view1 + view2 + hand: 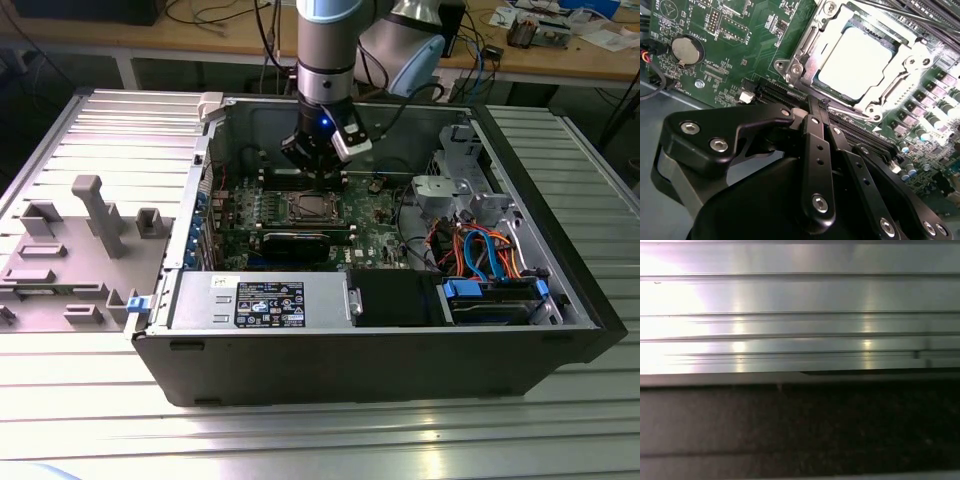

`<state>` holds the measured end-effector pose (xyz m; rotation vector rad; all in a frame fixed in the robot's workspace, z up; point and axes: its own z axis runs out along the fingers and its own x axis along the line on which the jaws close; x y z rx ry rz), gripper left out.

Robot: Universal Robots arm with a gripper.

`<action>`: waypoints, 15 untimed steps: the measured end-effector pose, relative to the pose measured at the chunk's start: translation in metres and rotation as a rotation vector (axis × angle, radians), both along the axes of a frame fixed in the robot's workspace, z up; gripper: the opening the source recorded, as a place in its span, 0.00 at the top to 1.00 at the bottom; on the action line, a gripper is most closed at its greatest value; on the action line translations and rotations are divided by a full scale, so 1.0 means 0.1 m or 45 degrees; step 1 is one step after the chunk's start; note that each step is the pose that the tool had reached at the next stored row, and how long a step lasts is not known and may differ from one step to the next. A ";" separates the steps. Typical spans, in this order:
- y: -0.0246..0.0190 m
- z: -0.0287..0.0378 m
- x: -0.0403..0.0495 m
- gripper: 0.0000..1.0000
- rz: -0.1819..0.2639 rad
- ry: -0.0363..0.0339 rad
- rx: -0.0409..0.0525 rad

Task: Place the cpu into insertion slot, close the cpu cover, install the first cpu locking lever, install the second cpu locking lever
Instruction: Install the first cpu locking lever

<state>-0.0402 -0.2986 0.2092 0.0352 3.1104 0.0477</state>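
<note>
One claw [821, 116] pointing down, fingers together, beside cpu [860, 62]

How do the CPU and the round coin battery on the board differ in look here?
The square silver-grey cpu sits framed by the silver metal cpu cover; the round silver coin battery sits bare in its black holder. The cpu is plainly larger. Both lie flat on the green motherboard, metal tops facing outward.

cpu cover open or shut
Shut: the cpu cover lies flat around the cpu in the second wrist view.
</note>
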 end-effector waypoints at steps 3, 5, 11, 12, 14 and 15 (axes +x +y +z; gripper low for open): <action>0.000 -0.017 0.007 0.89 0.000 -0.0001 0.000; 0.000 -0.031 0.011 0.89 0.000 -0.0001 0.000; -0.001 -0.048 0.013 0.89 0.000 0.0002 0.000; 0.000 -0.049 0.013 0.89 0.000 0.0001 0.000; 0.000 -0.050 0.013 0.89 0.000 -0.0001 0.000; 0.000 -0.049 0.013 0.89 0.000 -0.0002 0.001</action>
